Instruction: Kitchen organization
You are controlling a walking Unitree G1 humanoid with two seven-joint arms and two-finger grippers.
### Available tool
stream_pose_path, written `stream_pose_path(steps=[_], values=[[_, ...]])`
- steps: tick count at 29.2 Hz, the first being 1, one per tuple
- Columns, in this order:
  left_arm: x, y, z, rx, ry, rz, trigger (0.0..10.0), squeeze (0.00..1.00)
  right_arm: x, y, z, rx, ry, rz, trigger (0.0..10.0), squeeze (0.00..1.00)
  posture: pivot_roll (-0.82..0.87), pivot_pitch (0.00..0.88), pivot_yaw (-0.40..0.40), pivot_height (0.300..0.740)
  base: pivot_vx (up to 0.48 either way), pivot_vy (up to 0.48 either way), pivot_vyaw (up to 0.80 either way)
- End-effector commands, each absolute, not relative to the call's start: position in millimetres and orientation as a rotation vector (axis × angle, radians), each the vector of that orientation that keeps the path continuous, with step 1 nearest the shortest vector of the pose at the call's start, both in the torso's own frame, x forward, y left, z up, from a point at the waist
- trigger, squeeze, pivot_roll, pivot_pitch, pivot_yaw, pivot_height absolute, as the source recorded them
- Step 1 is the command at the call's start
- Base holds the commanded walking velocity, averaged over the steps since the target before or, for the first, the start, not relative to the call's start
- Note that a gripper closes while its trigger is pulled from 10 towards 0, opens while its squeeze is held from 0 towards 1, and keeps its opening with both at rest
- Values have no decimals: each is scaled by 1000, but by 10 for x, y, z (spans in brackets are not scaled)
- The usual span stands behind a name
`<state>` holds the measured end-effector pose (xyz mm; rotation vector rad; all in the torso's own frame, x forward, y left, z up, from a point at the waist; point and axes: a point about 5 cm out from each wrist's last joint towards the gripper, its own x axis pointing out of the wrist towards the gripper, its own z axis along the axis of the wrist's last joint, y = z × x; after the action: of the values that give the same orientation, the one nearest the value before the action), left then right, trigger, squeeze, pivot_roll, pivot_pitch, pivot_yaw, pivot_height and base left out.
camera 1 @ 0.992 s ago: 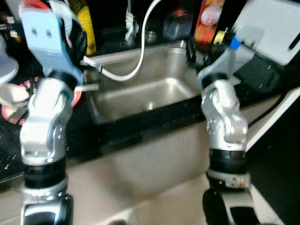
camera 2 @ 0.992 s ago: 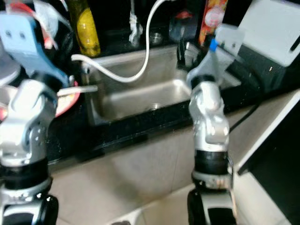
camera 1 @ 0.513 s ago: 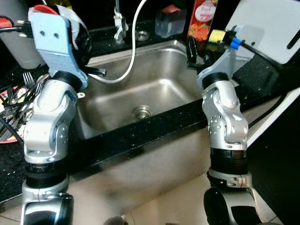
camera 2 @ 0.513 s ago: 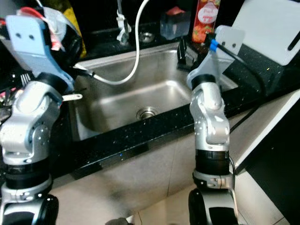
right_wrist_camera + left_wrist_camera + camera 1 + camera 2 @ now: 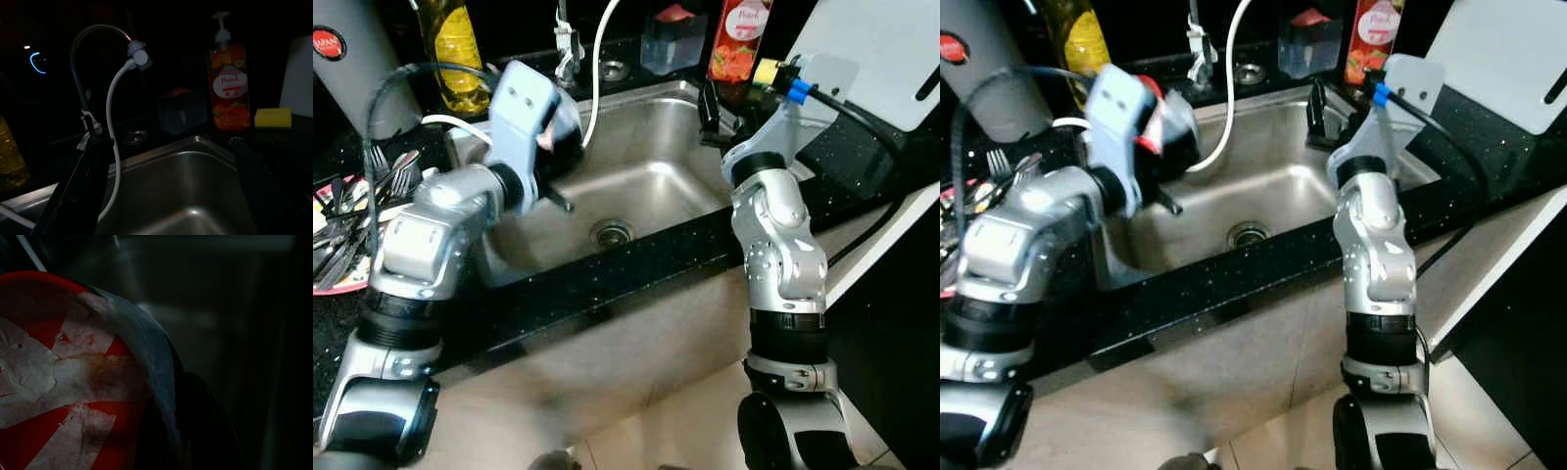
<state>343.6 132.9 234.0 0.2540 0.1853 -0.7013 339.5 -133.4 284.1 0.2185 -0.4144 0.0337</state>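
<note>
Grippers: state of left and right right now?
Left gripper: over the stainless steel sink; shut on a red and white object.
Right gripper: open, holding nothing, at the sink's right rim.

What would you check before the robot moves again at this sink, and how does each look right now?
1. Sink basin bare around the drain: ok.
2. Left hand over the basin: ok.
3. Left hand's hold on the red and white object: ok.
4. White hose hanging close beside the left arm, may snag: not ok.
5. Right hand open over the sink's right edge: ok.
6. Soap bottle and yellow sponge behind the sink, away from both hands: ok.
</note>
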Motion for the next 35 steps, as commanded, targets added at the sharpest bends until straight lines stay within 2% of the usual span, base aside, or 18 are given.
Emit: stream_pose_path(steps=[1, 4, 6, 7, 12, 17, 18, 23, 26, 27, 29, 30, 31, 35], values=[[3560, 1455, 2140, 362, 281, -688, 10000, 0, 3409, -1322, 2827, 215, -409, 33, 10000, 0, 131, 7, 18, 740, 0, 0, 0], [3696, 1577, 1866, 446, 411, -660, 10000, 0, 3403, -1333, 2823, 213, -408, 32, 10000, 0, 126, 6, 25, 740, 0, 0, 0], [3731, 1589, 1825, 434, 434, -647, 10000, 27, 3405, -1332, 2834, 213, -411, 34, 10000, 0, 121, 7, 27, 740, 0, 0, 0], [3761, 1589, 1797, 423, 448, -641, 10000, 1000, 3407, -1328, 2848, 214, -415, 37, 10000, 0, 121, 8, 26, 740, 0, 0, 0], [3808, 1456, 1884, 382, 386, -698, 10000, 1000, 3420, -1291, 2891, 217, -424, 49, 10000, 0, 119, 13, 26, 740, 0, 0, 0], [3854, 1402, 2298, 244, 211, -743, 10000, 1000, 3435, -1259, 2894, 224, -420, 61, 10000, 0, 131, 22, 21, 740, 0, 0, 0], [3832, 1380, 2372, 228, 187, -784, 10000, 0, 3438, -1252, 2893, 226, -419, 64, 10000, 0, 142, 22, 16, 740, 0, 0, 0], [3717, 1359, 2652, 278, 95, -839, 10000, 0, 3450, -1194, 2908, 233, -421, 82, 10000, 0, 147, 16, 19, 740, 0, 0, 0], [3551, 1634, 2971, 397, 38, -728, 10000, 0, 3457, -1128, 2959, 243, -437, 111, 10000, 0, 170, 12, 32, 740, 0, 0, 0], [3522, 1702, 3015, 420, 33, -697, 10000, 0, 3458, -1118, 2967, 244, -439, 118, 10000, 0, 170, 12, 32, 740, 0, 0, 0], [3406, 2011, 3036, 550, 57, -538, 10000, 0, 3470, -1058, 2986, 243, -443, 167, 10000, 0, 182, 11, 36, 740, 0, 0, 0], [3406, 2011, 3036, 550, 57, -538, 10000, 0, 3470, -1058, 2986, 243, -443, 167, 10000, 0, 182, 11, 36, 740, 0, 0, 0], [3292, 2191, 3031, 605, 75, -448, 10000, 0, 3472, -1013, 3001, 244, -446, 200, 10000, 0, 197, 14, 33, 740, 0, 0, 0], [3108, 2343, 3004, 556, 78, -334, 10000, 0, 3473, -954, 3022, 253, -447, 224, 10000, 0, 217, 16, 21, 740, 0, 0, 0]])
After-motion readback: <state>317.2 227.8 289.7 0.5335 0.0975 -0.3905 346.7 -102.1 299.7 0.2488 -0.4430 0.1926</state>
